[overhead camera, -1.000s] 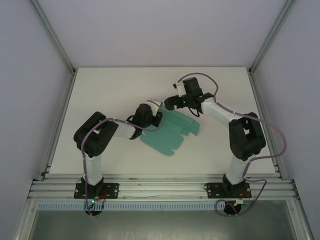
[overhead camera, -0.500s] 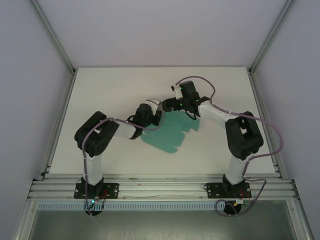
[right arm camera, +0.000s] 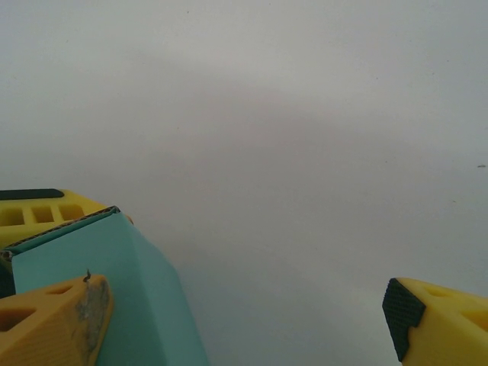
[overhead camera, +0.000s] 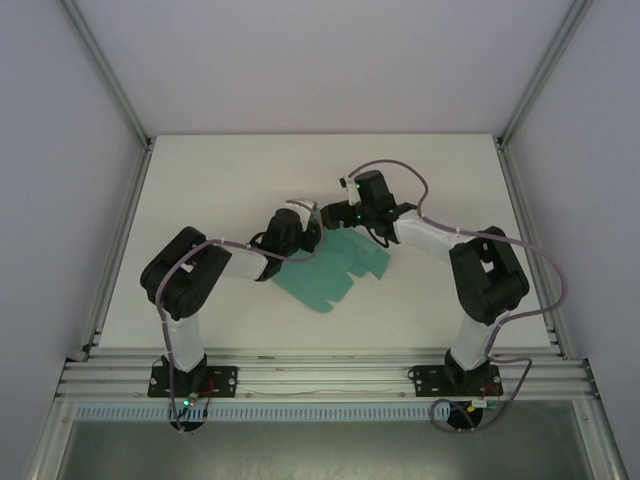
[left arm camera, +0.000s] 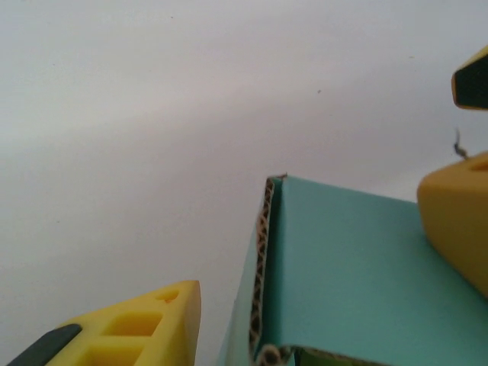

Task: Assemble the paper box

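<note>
Now L end effector (left arm camera: 305, 252) straddles paper box (left arm camera: 358, 297).

The light is soft and even and comes from above, so the white table (overhead camera: 230, 190) looks bright in the top view, without glare, and the arms give only pale, weak shadows beside them. In the wrist views a wide grey shade lies across the table. The yellow fingers (right arm camera: 47, 326) close to the lens are a little blurred, while the cut edge of the paper box (left arm camera: 343, 274) is sharp.
</note>
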`<state>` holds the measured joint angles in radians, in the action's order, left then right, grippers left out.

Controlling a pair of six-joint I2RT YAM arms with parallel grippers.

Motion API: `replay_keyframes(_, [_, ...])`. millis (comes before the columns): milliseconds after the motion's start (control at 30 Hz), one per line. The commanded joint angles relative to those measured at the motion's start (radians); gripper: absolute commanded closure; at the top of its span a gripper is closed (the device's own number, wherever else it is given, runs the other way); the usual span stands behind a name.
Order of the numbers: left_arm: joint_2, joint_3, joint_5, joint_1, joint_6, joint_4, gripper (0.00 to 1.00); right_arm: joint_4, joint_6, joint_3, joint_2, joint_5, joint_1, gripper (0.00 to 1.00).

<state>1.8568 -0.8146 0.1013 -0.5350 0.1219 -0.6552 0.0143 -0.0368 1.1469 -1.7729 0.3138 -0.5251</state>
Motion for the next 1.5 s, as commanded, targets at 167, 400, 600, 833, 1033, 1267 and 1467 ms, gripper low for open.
replay_keyframes(167, [0.013, -0.037, -0.058, 0.004, -0.02, 0.081, 0.78, 0.128, -0.015, -0.037, -0.003, -0.033, -0.016, 0.08])
replay_keyframes(400, [0.072, -0.076, -0.071, 0.004, -0.015, 0.117, 1.0, 0.117, 0.033, -0.047, 0.02, -0.008, -0.015, 0.08])
replay_keyframes(600, [0.058, -0.058, -0.056, 0.012, 0.022, 0.105, 1.0, 0.147, 0.123, -0.035, 0.116, -0.036, 0.008, 0.07])
replay_keyframes(833, [-0.039, -0.027, 0.189, 0.112, 0.181, 0.098, 1.0, 0.286, 0.091, -0.087, 0.334, 0.185, 0.162, 0.03])
replay_keyframes(1033, [-0.109, -0.028, 0.324, 0.15, 0.22, 0.115, 1.0, 0.398, -0.032, -0.114, 0.421, 0.223, 0.164, 0.04])
replay_keyframes(1267, [-0.119, -0.086, 0.373, 0.152, 0.258, 0.204, 1.0, 0.358, -0.061, -0.087, 0.378, 0.308, 0.162, 0.15])
replay_keyframes(1467, [-0.11, -0.112, 0.389, 0.151, 0.273, 0.23, 1.0, 0.322, -0.051, -0.073, 0.327, 0.328, 0.162, 0.44])
